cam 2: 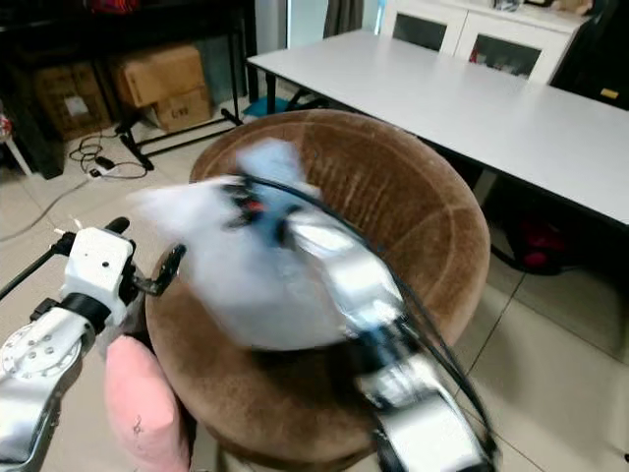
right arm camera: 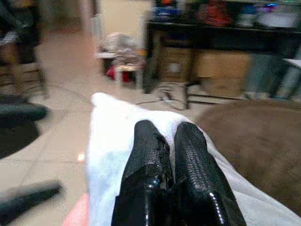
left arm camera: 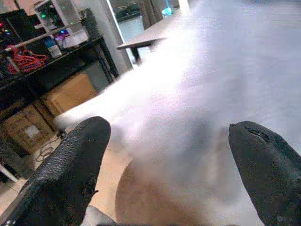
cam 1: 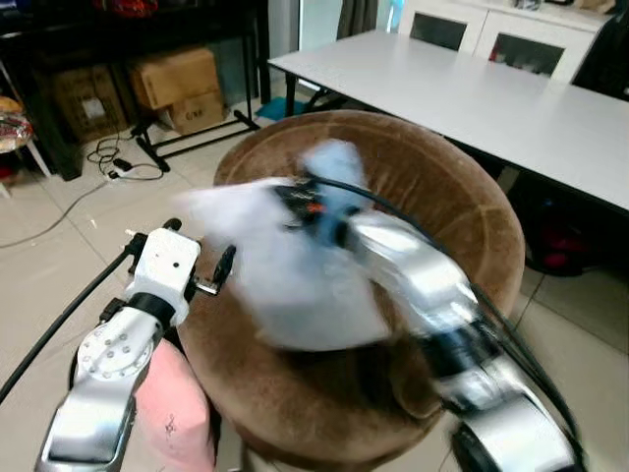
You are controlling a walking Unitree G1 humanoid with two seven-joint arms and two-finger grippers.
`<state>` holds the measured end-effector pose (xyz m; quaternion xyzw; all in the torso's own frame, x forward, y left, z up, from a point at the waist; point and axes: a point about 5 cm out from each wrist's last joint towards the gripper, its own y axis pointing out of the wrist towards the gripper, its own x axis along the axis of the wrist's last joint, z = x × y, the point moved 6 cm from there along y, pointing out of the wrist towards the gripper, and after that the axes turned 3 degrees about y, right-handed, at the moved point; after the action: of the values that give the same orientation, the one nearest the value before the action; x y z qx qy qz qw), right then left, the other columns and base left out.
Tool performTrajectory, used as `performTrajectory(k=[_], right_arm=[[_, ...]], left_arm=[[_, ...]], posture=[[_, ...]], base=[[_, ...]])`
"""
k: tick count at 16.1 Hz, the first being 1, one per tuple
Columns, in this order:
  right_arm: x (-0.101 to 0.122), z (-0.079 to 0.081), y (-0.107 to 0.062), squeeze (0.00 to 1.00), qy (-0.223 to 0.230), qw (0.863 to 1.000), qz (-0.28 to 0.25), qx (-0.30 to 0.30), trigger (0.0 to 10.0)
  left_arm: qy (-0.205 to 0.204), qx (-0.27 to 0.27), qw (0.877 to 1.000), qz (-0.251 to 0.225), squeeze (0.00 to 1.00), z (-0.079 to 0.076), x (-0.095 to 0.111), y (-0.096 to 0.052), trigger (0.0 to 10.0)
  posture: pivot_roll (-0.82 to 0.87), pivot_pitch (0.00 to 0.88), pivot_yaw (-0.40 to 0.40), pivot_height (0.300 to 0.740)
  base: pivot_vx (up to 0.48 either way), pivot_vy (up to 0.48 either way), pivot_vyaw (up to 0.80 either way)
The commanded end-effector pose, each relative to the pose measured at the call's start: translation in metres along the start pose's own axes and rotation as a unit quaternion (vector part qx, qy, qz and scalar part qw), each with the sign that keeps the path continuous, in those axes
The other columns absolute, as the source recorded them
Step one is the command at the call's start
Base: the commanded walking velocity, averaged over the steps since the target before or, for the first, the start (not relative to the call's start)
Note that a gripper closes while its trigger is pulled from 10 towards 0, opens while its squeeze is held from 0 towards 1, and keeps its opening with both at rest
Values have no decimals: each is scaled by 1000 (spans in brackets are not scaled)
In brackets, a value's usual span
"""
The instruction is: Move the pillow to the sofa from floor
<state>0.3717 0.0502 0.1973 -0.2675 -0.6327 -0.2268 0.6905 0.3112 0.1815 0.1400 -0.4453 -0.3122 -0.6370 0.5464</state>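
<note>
A white, pale-blue pillow [cam 1: 285, 265] hangs blurred over the seat of a round brown sofa chair [cam 1: 442, 197]. My right gripper [right arm camera: 165, 132] is shut on a fold of the pillow's fabric, and its silver arm reaches in from the lower right. Beside the chair's left rim my left gripper [cam 1: 201, 246] stands open; its two black fingertips [left arm camera: 84, 141] are spread wide with the pillow just ahead of them, not touching it. A pink pillow [cam 1: 177, 413] stands on the floor under my left arm, against the chair.
A long white table [cam 1: 472, 88] runs close behind the chair. Cardboard boxes [cam 1: 177, 84] sit under a black shelf at the back left, with cables [cam 1: 118, 162] on the tiled floor. A white cabinet [cam 1: 511, 39] stands behind the table.
</note>
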Motion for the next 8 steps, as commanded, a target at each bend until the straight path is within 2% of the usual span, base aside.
performTrajectory(k=[1, 2, 4, 5, 6, 7, 8], right_arm=[[16, -3, 7, 0, 25, 1000, -16, -10, 10000], [24, -7, 15, 0, 69, 997, -24, -28, 10000], [28, -33, 26, 0, 184, 976, -27, -116, 10000], [26, -37, 26, 0, 197, 972, -25, -128, 10000], [19, -57, 24, 0, 239, 955, -18, -176, 10000], [5, -88, 12, 0, 284, 925, -7, -251, 10000], [-7, -113, -2, 0, 309, 901, -1, -306, 10000]], left_arm=[[1, -16, 1000, 6, 0, -6, -2, -1, 10000], [0, -18, 1000, 8, 0, -7, -3, -3, 10000], [1, -22, 1000, 11, 0, -8, -4, -6, 10000], [1, -23, 1000, 12, 0, -8, -4, -7, 10000], [1, -24, 1000, 12, 0, -8, -5, -7, 10000], [1, -27, 1000, 13, 0, -9, -5, -8, 10000], [1, -30, 999, 13, 0, -10, -5, -8, 10000]], posture=[[-18, 0, -33, 740], [-18, 0, -33, 740], [0, 0, -46, 740], [4, 0, -48, 740], [4, 0, -48, 740], [10, 0, -52, 740], [10, 0, -50, 740]], base=[[0, 0, 0], [0, 0, 0], [0, 0, 0], [0, 0, 0], [0, 0, 0], [0, 0, 0], [0, 0, 0]])
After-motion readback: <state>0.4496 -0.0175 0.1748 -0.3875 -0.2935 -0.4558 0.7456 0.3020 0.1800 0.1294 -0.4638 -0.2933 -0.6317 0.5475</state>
